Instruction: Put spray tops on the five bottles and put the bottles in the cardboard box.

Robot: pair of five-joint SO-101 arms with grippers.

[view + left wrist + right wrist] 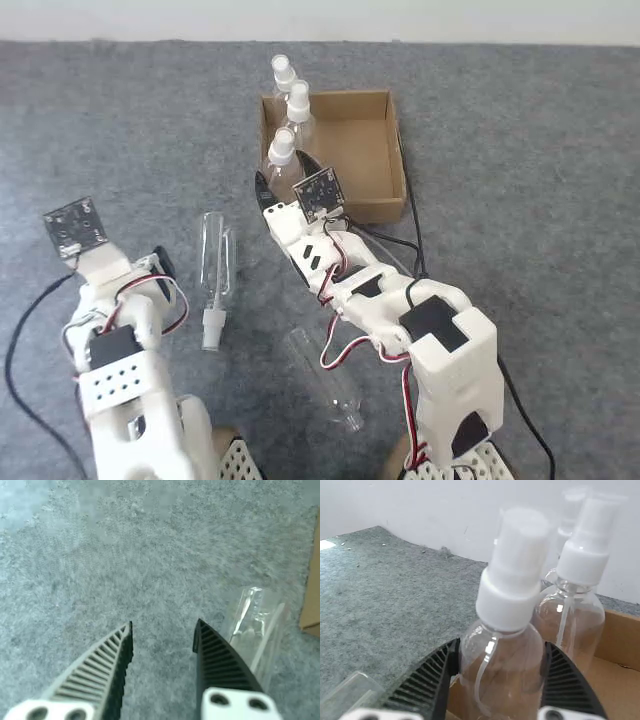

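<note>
**Materials and shapes.** The right gripper [501, 649] had its black ribbed fingers [427, 682] clamped on the rounded shoulders of a clear plastic bottle [502, 677], which carried a white cylindrical spray top with a thin dip tube inside. Just beyond those fingers stood two more capped bottles [580, 585], of the same clear plastic. All three were grouped along one wall of the brown cardboard box [350, 150]. The left gripper [164, 625] hung with its tapered, grooved fingers apart, nothing between them, above the coarse grey carpet [100, 555].

**Differences between views.** The high view showed the right gripper [285, 175] at the box's near corner, around the held bottle [283, 148]. It did not show whether the base rested on the box floor. The left wrist view showed a fourth capped bottle [255, 625] lying just beside one open finger. The high view set that bottle [215, 265] flat on the carpet, spray top towards the arm bases. It also showed an uncapped bottle [322, 372] lying beneath the right arm.

**Edges and room.** Most of the box floor beside the right gripper lay bare. A box corner [312, 595] stood beyond the lying bottle.
</note>
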